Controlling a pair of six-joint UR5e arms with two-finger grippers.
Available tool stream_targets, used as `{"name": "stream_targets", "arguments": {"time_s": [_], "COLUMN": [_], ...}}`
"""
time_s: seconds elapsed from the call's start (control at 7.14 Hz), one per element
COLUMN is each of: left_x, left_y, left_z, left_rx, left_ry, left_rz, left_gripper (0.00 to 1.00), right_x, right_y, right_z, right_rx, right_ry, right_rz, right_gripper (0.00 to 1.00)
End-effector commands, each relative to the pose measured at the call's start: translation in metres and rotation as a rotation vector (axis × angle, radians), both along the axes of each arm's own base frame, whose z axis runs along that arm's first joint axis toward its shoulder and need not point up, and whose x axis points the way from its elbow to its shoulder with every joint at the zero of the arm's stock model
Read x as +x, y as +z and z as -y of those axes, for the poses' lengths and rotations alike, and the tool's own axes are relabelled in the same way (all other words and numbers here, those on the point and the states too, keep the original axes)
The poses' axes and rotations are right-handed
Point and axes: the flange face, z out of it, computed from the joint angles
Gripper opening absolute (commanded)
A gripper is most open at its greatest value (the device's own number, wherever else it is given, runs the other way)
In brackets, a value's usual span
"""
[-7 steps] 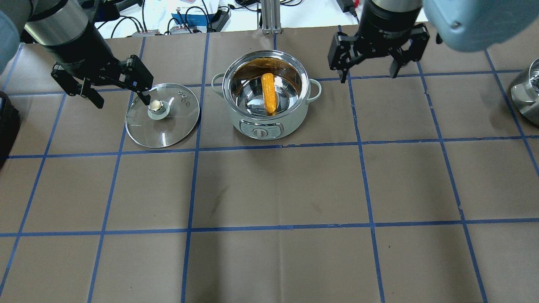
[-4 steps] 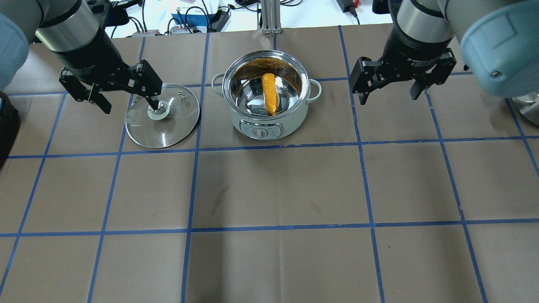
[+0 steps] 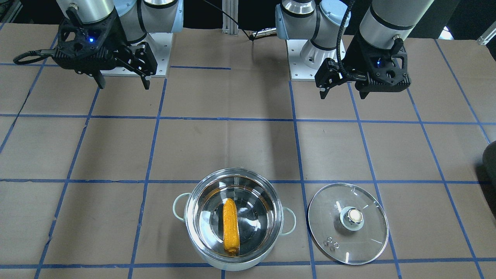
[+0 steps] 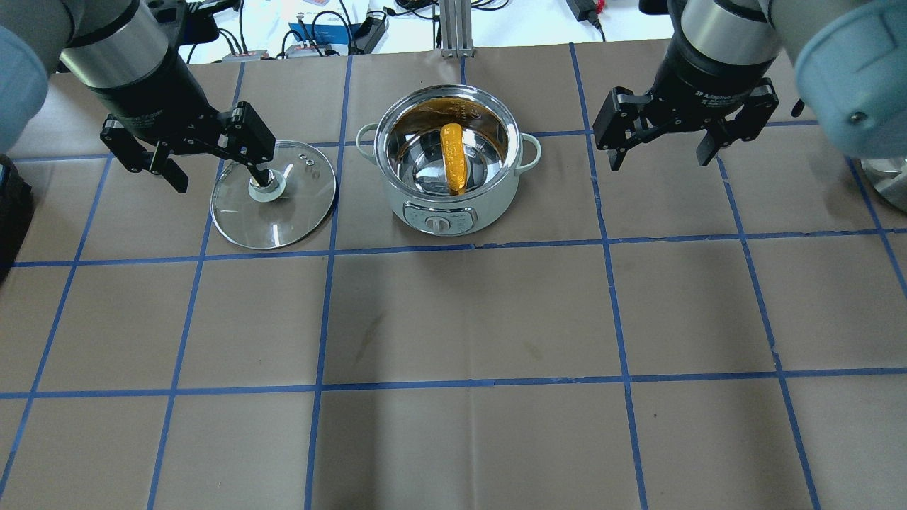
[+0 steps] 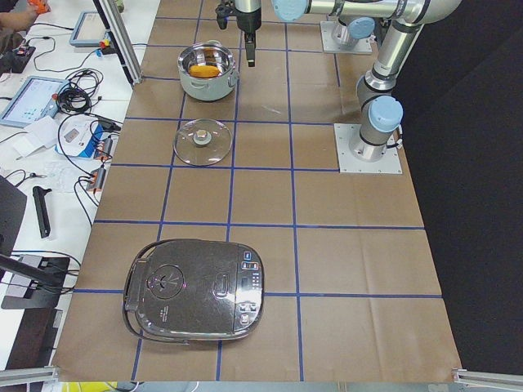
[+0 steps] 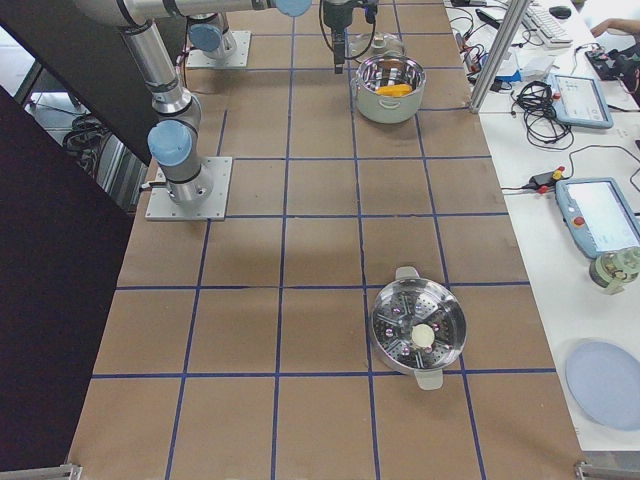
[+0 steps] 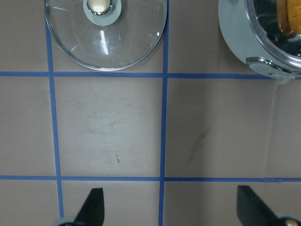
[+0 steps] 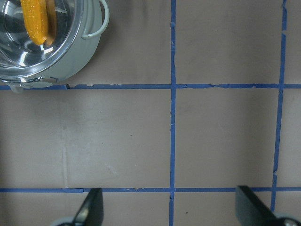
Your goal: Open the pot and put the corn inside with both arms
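The pot (image 4: pixel 496 202) stands open at the table's far middle, and the corn (image 4: pixel 453 158) lies inside it. The pot (image 3: pixel 192 228) and the corn (image 3: pixel 229 225) also show in the front view. The glass lid (image 4: pixel 290 216) lies flat on the table left of the pot, knob up. My left gripper (image 4: pixel 216 177) is open and empty, hovering nearer me than the lid. My right gripper (image 4: pixel 660 161) is open and empty, hovering right of the pot. The left wrist view shows the lid (image 7: pixel 106 42) and the pot's wall (image 7: pixel 235 42). The right wrist view shows the corn (image 8: pixel 35 21).
A black rice cooker (image 5: pixel 196 290) sits at the table's left end. A steel steamer pot (image 6: pixel 418 328) sits at its right end. Cables and devices lie beyond the far edge (image 4: pixel 333 28). Blue tape lines grid the brown table cover.
Both grippers have moved nearer the robot. The right one also moved right, away from the pot. Both stay open. Pot, corn and lid have not moved.
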Motion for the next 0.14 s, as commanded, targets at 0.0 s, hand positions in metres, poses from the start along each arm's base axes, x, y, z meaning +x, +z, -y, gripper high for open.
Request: {"name": "stream_targets", "arguments": {"time_s": [0.0], "left_x": [-0.0015], "left_y": [0.0001], "left_z": [-0.0014], "left_rx": [-0.001], "left_ry": [-0.005], "left_rz": [0.001], "left_gripper": [1.0], "right_x": [0.0007], "right_y": [0.0014], "right_z": [0.0007], "right_rx": [-0.002], "right_ry": [-0.002], "right_rz": [0.013], "right_gripper": [1.0]}}
